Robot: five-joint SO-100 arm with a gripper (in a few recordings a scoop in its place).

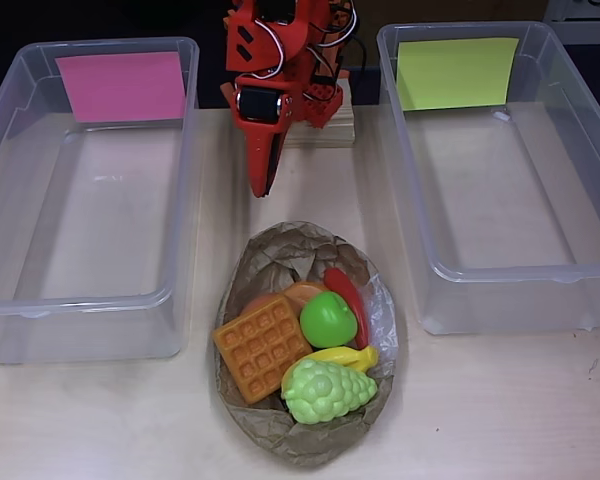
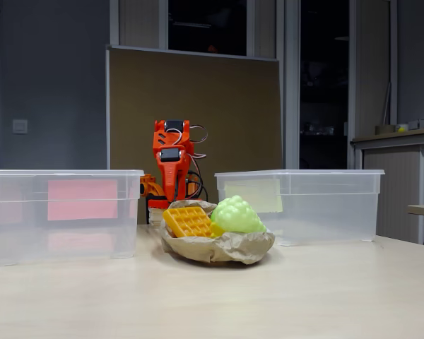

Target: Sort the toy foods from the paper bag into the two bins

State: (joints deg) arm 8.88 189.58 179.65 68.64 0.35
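The paper bag (image 1: pixel 298 440) was crumpled, matt brown paper with a glossy clear film patch at its 3 o'clock edge. The waffle (image 1: pixel 261 346), apple (image 1: pixel 327 319) and grapes (image 1: pixel 325 390) looked smooth, shiny plastic. Both bins (image 1: pixel 90 300) were clear, glossy plastic. The bench (image 2: pixel 219 296) looked pale, smooth, wood-toned.

Bag (image 1: pixel 305 440) sits btwn pink bin (image 1: pixel 85 200) & yellow-green bin (image 1: pixel 500 180); top of bag unobstructed.

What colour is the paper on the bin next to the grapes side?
Yellow-green. The paper label on the right bin shows best in the overhead view.
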